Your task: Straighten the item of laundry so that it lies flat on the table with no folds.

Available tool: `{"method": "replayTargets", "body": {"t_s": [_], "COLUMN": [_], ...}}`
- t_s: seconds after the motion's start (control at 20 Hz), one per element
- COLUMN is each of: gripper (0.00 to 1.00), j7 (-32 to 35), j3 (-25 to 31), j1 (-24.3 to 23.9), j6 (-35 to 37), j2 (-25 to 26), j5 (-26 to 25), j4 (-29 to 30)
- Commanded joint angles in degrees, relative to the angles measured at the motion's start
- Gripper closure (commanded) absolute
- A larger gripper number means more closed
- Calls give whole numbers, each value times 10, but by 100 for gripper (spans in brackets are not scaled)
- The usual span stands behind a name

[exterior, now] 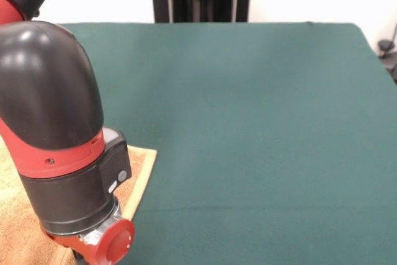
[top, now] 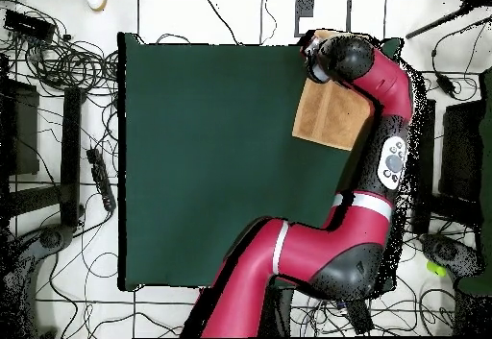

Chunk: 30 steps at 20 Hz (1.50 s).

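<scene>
The Sawyer arm (top: 380,114) reaches across the right side of the overhead view and ends above the far right corner of the green table (top: 211,162). In the front view its black and red wrist housing (exterior: 59,153) fills the lower left of the frame, with a round red cap (exterior: 115,240) at its lowest visible end. The gripper itself is hidden beneath this housing in both views, so whether it is open, closed or holding anything cannot be told. The orange-tan towel (top: 330,114) lies directly under and beside the wrist, at the table corner. In the overhead view it appears as a roughly four-sided patch, skewed to the table edges, with its upper right part covered by the arm's end. In the front view one corner of the towel (exterior: 141,175) projects from behind the wrist onto the felt, showing a paler band (exterior: 146,178) along its edge. More of the towel shows at the frame's left margin. Cables (top: 67,66) lie on the floor around the table.
</scene>
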Motion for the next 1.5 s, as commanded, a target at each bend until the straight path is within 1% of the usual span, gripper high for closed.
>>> {"method": "replayTargets", "body": {"t_s": [0.05,0.25,0.35,0.45,0.55,0.6,0.75,0.9,1.05,1.15,1.25,1.35,1.5], "gripper": [0,0,0,0,0,100,100,100,100,100,100,100,100], "j7": [-25,-88,-131,-130,-130,-124,-120,-119,-113,-103,-102,-95,-58], "j3": [-51,-48,-66,-75,-105,-130,-154,-174,-175,-164,-114,-43,42], "j1": [-1,-8,-13,-12,-15,-18,-22,-27,-26,-18,-5,7,25], "j6": [-25,12,43,33,45,50,65,71,65,70,53,24,-22], "j2": [59,52,57,59,64,69,72,77,77,71,63,59,59], "j5": [44,42,47,44,57,75,87,109,117,107,85,66,22], "j4": [44,48,43,40,33,28,24,21,22,29,39,43,29]}}
